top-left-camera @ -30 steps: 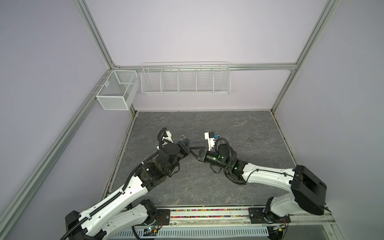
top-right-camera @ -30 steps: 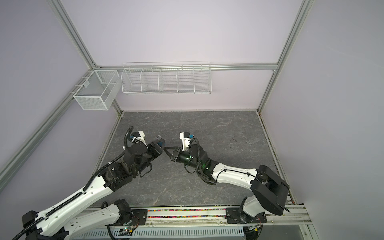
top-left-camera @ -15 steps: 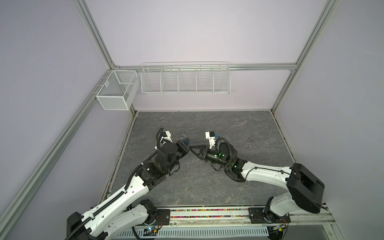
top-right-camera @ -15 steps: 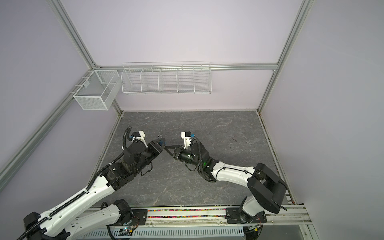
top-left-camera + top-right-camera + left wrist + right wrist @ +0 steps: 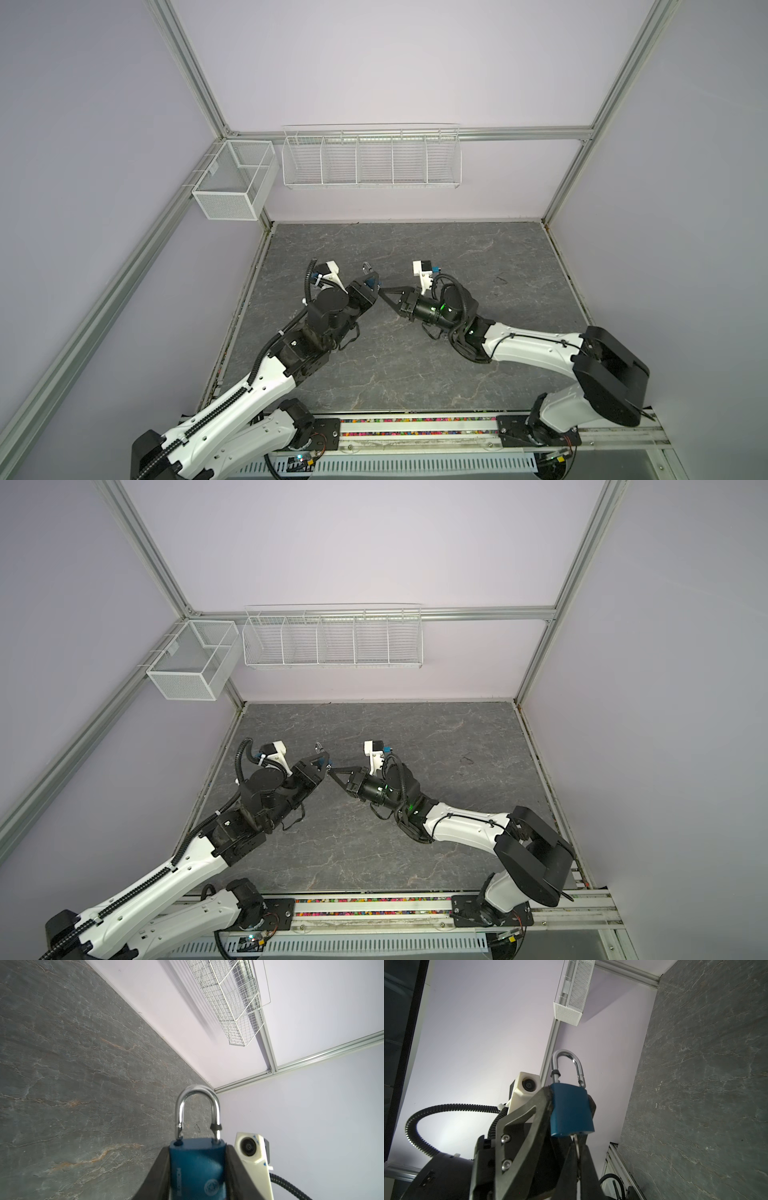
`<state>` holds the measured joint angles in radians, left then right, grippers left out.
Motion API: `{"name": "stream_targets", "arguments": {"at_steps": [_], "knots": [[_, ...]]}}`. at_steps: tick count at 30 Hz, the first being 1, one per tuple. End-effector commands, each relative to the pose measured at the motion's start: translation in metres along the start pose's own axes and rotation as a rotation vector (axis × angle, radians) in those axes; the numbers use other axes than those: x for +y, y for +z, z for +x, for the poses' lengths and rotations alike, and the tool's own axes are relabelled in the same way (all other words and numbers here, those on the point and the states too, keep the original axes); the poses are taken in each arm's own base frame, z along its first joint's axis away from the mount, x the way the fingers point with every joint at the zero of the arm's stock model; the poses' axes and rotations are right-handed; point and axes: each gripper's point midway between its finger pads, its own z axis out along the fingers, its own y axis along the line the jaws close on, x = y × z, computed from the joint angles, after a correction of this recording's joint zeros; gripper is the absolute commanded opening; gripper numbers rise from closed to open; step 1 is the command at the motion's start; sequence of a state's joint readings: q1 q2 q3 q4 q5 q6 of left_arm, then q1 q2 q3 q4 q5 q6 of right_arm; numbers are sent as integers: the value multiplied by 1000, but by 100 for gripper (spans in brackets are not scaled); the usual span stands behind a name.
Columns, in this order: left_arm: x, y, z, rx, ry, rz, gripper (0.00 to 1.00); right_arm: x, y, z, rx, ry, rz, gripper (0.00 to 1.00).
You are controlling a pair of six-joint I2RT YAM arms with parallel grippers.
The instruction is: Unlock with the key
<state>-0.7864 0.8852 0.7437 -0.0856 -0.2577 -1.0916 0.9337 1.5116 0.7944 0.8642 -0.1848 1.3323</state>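
A blue padlock [image 5: 197,1163] with a steel shackle [image 5: 197,1093] is held above the table, and my left gripper [image 5: 196,1147] is shut on its body. One shackle leg stands lifted just out of its hole. In the right wrist view my right gripper [image 5: 577,1140] is shut on a thin metal key [image 5: 577,1144], whose blade goes into the underside of the padlock [image 5: 571,1109]. In both top views the left gripper [image 5: 371,282] [image 5: 322,764] and the right gripper [image 5: 382,291] [image 5: 332,773] meet tip to tip near the table's middle.
A white wire rack [image 5: 371,158] hangs on the back wall and a white mesh basket [image 5: 232,183] on the left wall. Grey stone-look table [image 5: 457,374] spreads round both arms. A small dark mark [image 5: 500,280] lies at the right.
My right gripper has barely moved, its tip still at the padlock in my left gripper. The left gripper has shifted only slightly.
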Motion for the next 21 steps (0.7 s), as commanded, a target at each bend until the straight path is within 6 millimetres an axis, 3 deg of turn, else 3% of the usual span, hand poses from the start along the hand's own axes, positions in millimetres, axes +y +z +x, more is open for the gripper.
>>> {"name": "stream_targets", "arguments": {"at_steps": [1, 13, 21], "knots": [[-5, 0, 29, 135, -12, 58, 0, 47, 1, -16, -53, 11, -166, 7], [-11, -6, -3, 15, 129, -22, 0, 12, 6, -6, -41, -297, 139, 8], [-17, -10, -25, -76, 240, -45, 0, 2, -5, -10, -64, -446, 243, 34]]}}
